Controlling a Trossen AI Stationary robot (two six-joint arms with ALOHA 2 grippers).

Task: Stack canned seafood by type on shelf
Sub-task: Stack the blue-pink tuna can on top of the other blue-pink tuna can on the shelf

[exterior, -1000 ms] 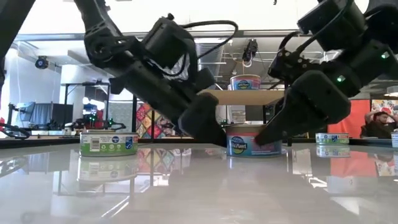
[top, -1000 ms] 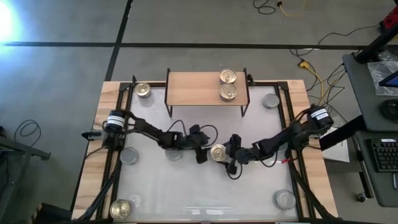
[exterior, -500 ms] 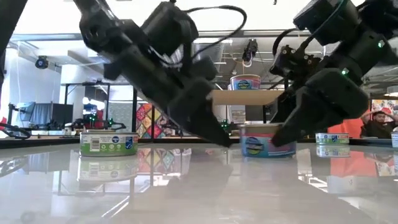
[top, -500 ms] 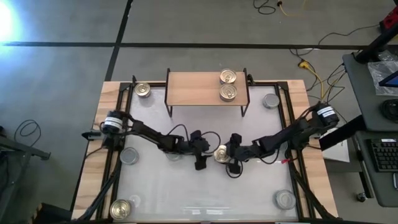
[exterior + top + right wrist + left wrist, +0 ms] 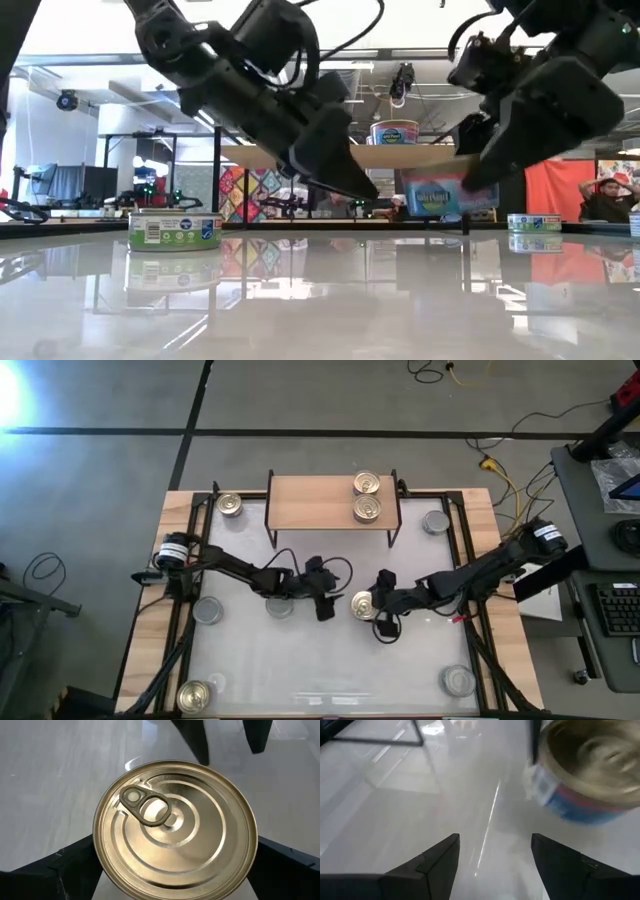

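Observation:
A gold pull-ring tin (image 5: 365,605) of canned seafood hangs above mid-table, with my right gripper (image 5: 374,612) holding it. In the low view the tin (image 5: 447,194) is clear of the tabletop. My left gripper (image 5: 325,601) stands open just left of it, raised, its fingers (image 5: 345,176) holding nothing. The left wrist view shows the tin (image 5: 590,772) beyond its open fingers. The shelf (image 5: 320,502) stands at the far edge. Two gold-topped tins (image 5: 366,484) (image 5: 366,509) rest on their bases on its right end. My right gripper pinches the tin by opposite sides of its round wall (image 5: 100,855), one finger (image 5: 65,867) on each side. The fingers slant down from the table's right side. The tin is lifted clear of the table, pull-ring top up, slightly tilted.
Loose tins stand around the table: far left (image 5: 230,505), far right (image 5: 436,521), left (image 5: 208,610), near left (image 5: 195,695) and near right (image 5: 458,681). Another tin (image 5: 280,607) stands under my left arm. A green-labelled tin (image 5: 175,228) shows at the low view's left.
My right gripper has risen and tipped, taking the gold-topped tin off the tabletop and a little toward the table's right edge. The tin now hangs clear. My left gripper has also risen, still open, and stands apart from the tin.

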